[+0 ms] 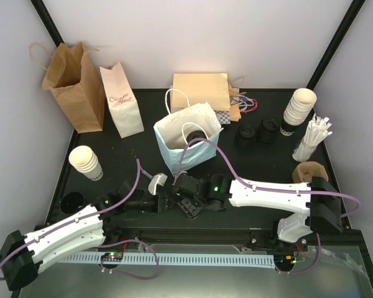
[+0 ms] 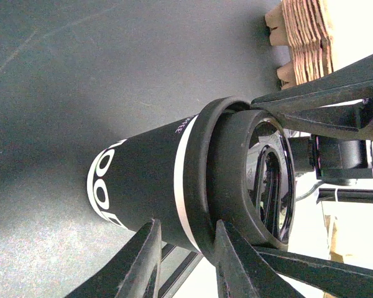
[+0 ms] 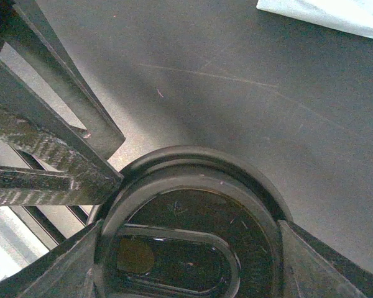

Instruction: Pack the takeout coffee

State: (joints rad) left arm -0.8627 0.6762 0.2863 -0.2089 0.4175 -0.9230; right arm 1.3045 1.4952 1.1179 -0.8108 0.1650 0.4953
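Takeout coffee (image 2: 146, 180) clamped in right tool (image 3: 191, 230), left tool (image 2: 186, 226) grip unclear; next, probably: lower upright into open bag (image 1: 171, 152), frame centre.

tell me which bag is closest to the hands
The pale blue bag with white handles, standing open beyond the left hand and right hand. The brown bag, white printed bag and tan bag sit farther back.
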